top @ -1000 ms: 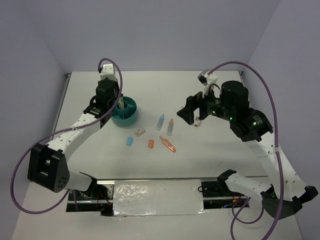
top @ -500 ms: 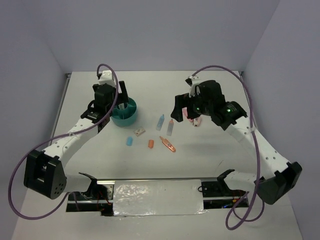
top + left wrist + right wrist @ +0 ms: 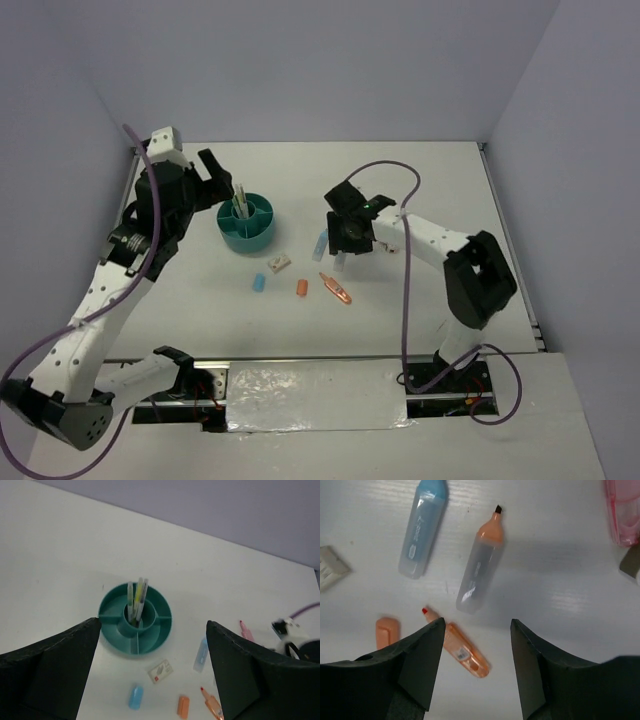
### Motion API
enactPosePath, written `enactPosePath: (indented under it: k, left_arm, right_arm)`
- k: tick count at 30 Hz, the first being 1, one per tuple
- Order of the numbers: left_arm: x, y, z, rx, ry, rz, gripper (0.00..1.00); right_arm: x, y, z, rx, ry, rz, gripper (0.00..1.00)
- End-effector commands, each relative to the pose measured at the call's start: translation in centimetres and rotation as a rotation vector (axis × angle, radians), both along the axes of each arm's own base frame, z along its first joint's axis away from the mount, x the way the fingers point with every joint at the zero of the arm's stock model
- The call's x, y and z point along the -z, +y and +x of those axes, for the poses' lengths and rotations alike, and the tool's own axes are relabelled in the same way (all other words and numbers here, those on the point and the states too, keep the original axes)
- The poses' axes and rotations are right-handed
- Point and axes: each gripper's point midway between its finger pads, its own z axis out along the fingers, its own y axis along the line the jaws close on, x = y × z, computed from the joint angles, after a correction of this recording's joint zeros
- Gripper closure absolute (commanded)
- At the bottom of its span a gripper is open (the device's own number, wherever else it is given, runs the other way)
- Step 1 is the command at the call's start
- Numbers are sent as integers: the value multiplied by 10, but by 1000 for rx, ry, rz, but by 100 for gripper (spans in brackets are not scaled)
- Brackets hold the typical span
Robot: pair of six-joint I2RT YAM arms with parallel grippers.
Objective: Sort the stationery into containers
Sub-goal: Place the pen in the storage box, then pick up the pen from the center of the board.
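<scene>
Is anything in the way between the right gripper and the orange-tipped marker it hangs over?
Nothing visible covers the orange-tipped marker; the right gripper is above it with its jaws apart. The orange pen lies close by the marker's blunt end, partly behind one finger in the wrist view, so it might get nudged.

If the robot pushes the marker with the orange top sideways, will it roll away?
Probably a little: the orange-topped marker lies flat and its barrel looks rounded. Its shiny plastic shell looks stiff, likely light, maybe slippery. Its tip is bare, so it might mark the table.
</scene>
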Motion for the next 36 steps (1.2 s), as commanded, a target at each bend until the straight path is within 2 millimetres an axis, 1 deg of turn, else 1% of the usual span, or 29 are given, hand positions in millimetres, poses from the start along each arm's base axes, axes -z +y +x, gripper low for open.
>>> enactPosePath:
  k: [1, 2, 3, 4, 6, 7, 9, 10, 12, 13, 14, 15, 17, 18, 19, 21, 22, 23, 24, 25, 26, 28, 29, 30, 31, 32, 33, 35, 36]
  left_arm:
    - [18, -1, -37, 30, 128, -51, 1]
    - [17, 0, -42, 36, 133, -51, 1]
    - [15, 0, -49, 45, 135, -57, 1]
    - [17, 2, -56, 46, 160, -51, 1]
    - [17, 3, -64, 58, 179, -43, 0]
    - [21, 4, -70, 64, 203, -32, 1]
    - [24, 4, -76, 78, 220, -29, 1]
    - [30, 4, -80, 87, 240, -23, 1]
    - [36, 3, -85, 97, 265, -27, 1]
    - [45, 4, -89, 97, 292, -22, 1]
    - [49, 4, -92, 97, 307, -23, 1]
    - [55, 4, -94, 95, 326, -30, 1]
    - [73, 4, -100, 91, 386, -29, 1]
    - [85, 1, -103, 97, 425, -36, 1]
    - [91, -1, -104, 104, 442, -45, 1]
    - [105, -8, -108, 127, 487, -67, 1]
    - [109, -10, -108, 130, 500, -77, 1]
    - [113, -12, -108, 130, 517, -85, 1]
    - [119, -17, -109, 133, 535, -97, 1]
    - [124, -24, -109, 139, 559, -102, 1]
    - [129, -28, -109, 140, 576, -99, 1]
    - [145, -36, -107, 138, 634, -76, 1]
    - [149, -47, -109, 157, 650, -77, 1]
    - [153, -54, -106, 163, 653, -78, 1]
    - [161, -59, -104, 157, 673, -66, 1]
    - [166, -71, -106, 170, 681, -71, 1]
    - [169, -78, -101, 177, 669, -79, 1]
    - [184, -97, -100, 192, 697, -67, 1]
    - [188, -105, -96, 200, 691, -64, 1]
  right_arm:
    - [-2, 15, 34, 61, -76, 2, 38]
    - [-1, 18, 40, 60, -76, 4, 38]
    - [13, 19, 41, 57, -53, -18, 39]
    - [17, 20, 42, 58, -45, -20, 39]
    - [25, 22, 45, 63, -37, -31, 39]
    - [33, 21, 46, 69, -25, -44, 39]
    - [42, 23, 48, 73, -16, -45, 39]
    - [51, 22, 47, 72, 2, -54, 40]
    - [60, 20, 45, 89, 22, -74, 43]
    - [68, 15, 41, 100, 36, -96, 44]
    - [71, 14, 39, 118, 46, -92, 48]
    - [73, 15, 36, 125, 47, -91, 49]
    - [80, 12, 29, 147, 60, -82, 51]
    - [82, 12, 28, 152, 63, -72, 52]
    - [87, 13, 25, 144, 65, -60, 54]
    - [90, 19, 20, 108, 81, -25, 72]
    - [88, 23, 22, 83, 68, -14, 79]
    - [80, 24, 24, 76, 48, -1, 90]
    - [74, 24, 25, 63, 30, 3, 92]
    - [54, 26, 31, 36, -30, 24, 95]
    - [42, 25, 34, 26, -64, 30, 98]
    - [16, 18, 39, 4, -134, 18, 100]
    - [-12, 15, 42, 4, -198, 34, 100]
    - [-28, 10, 41, -13, -223, 22, 100]
    - [-43, 7, 41, -20, -247, 20, 100]
    - [-56, 3, 40, -19, -267, 18, 100]
    - [-80, -6, 34, -23, -296, 11, 100]
    - [-98, -14, 26, -33, -314, 3, 100]
    - [-112, -23, 16, -42, -319, -6, 100]
